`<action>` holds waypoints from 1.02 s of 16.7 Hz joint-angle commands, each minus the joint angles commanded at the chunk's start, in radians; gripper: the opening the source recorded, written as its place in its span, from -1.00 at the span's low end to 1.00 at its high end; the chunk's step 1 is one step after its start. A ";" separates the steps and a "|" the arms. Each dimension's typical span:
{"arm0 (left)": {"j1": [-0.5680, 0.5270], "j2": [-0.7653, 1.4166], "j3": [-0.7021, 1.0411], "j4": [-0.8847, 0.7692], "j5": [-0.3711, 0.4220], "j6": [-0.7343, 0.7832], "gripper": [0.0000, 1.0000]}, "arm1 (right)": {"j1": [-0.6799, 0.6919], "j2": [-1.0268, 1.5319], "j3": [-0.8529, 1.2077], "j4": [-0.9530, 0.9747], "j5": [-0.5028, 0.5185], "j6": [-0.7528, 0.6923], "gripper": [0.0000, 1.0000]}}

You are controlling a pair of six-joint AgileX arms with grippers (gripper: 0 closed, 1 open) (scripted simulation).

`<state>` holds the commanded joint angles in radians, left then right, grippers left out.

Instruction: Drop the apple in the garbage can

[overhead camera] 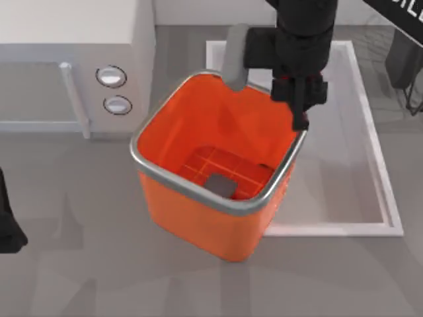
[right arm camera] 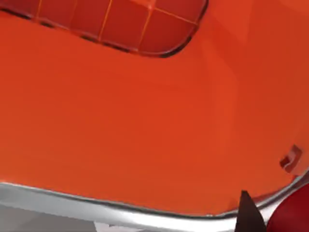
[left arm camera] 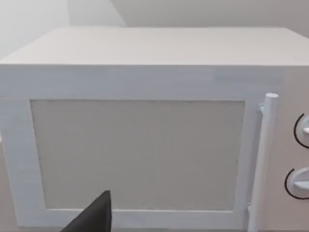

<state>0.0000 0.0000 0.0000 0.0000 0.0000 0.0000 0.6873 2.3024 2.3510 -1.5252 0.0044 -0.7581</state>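
One apple (right arm camera: 295, 215) sits pinched in the right gripper's (overhead camera: 301, 99) jaws above one garbage can (overhead camera: 198, 218).

The right wrist camera is looking down into the garbage can (right arm camera: 145, 125), whose bright orange inner wall is taking up most of the frame. Its shiny silver rim (right arm camera: 120, 209) is running across the near edge, curving upward at one corner. Deep inside, part of the grid-patterned floor (right arm camera: 116, 24) is showing, bordered by a dark rounded outline. A dark pointed fingertip (right arm camera: 248, 215) of the right gripper is poking in just above the rim, touching a rounded red shape, the apple (right arm camera: 292, 212).
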 joint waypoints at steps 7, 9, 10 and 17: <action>0.000 0.000 0.000 0.000 0.000 0.000 1.00 | 0.007 -0.013 -0.002 -0.016 0.046 -0.044 -1.00; 0.000 0.000 0.000 0.000 0.000 0.000 1.00 | 0.010 -0.016 -0.040 0.023 0.041 -0.041 -1.00; 0.000 0.000 0.000 0.000 0.000 0.000 1.00 | 0.014 -0.017 -0.071 0.056 0.036 -0.039 -1.00; 0.000 0.000 0.000 0.000 0.000 0.000 1.00 | 0.042 -0.015 -0.297 0.298 0.002 -0.027 -1.00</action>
<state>0.0000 0.0000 0.0000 0.0000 0.0000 0.0000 0.7294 2.2870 2.0544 -1.2272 0.0061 -0.7847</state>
